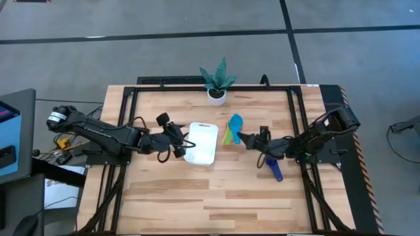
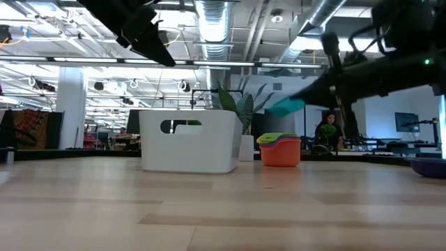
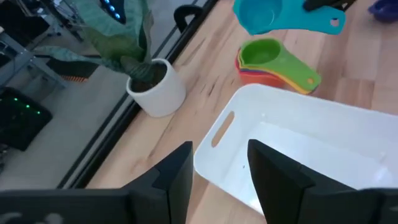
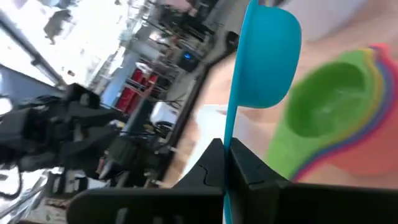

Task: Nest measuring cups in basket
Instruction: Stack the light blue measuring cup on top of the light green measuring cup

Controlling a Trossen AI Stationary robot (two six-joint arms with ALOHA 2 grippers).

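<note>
Right gripper [image 4: 225,152] pinches the light blue cup [image 4: 264,56] by its flat handle, carrying it above the green-topped stack [image 1: 228,135] at the basket's [image 1: 203,128] three o'clock, presumably to nest it. Left gripper [image 3: 219,165] hovers above the basket's wall, fingers parted; the navy cup [image 1: 275,169] lies at four o'clock.

The light blue measuring cup [image 4: 264,53] is showing smooth, slightly glossy plastic, the basket [image 3: 323,146] is looking like matt white plastic, and the table [image 1: 197,196] is presenting pale, satin-finished wood planks.
</note>
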